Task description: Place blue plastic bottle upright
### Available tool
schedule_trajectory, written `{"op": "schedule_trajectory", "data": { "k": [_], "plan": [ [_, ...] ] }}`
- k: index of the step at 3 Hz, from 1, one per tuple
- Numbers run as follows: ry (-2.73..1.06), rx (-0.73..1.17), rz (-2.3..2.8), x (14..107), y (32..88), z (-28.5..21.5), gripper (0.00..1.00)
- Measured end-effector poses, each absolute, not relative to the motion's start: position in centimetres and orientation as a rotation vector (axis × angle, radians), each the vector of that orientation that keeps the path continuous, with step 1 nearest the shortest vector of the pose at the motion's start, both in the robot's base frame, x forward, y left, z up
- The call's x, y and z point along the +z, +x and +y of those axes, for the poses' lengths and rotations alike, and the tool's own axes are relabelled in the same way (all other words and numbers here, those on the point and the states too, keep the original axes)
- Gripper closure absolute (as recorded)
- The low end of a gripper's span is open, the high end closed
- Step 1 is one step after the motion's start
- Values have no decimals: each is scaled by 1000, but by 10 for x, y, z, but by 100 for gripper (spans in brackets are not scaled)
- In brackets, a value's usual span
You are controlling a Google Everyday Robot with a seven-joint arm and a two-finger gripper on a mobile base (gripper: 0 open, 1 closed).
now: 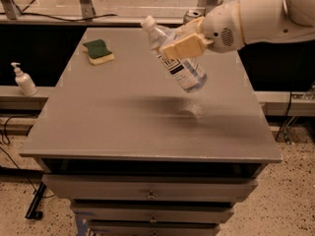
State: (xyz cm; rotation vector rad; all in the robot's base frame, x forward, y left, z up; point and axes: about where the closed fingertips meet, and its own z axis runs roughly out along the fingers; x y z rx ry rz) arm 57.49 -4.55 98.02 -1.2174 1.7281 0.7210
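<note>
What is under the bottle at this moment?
The bottle hangs tilted in the air, gripped by the tool over the far right of the table. Under it lies only bare table with a faint shadow; nothing there is covered.

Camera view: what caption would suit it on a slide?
End effector, above the far side of the grey table, holds the blue plastic bottle tilted in mid-air, cap up-left, not yet upright.
</note>
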Motion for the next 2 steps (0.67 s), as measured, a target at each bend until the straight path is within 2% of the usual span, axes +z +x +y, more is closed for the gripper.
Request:
{"op": "schedule_trajectory", "data": {
  "k": [2],
  "plan": [
    [-853, 1131, 1350, 1000, 553, -82, 100]
  ]
}}
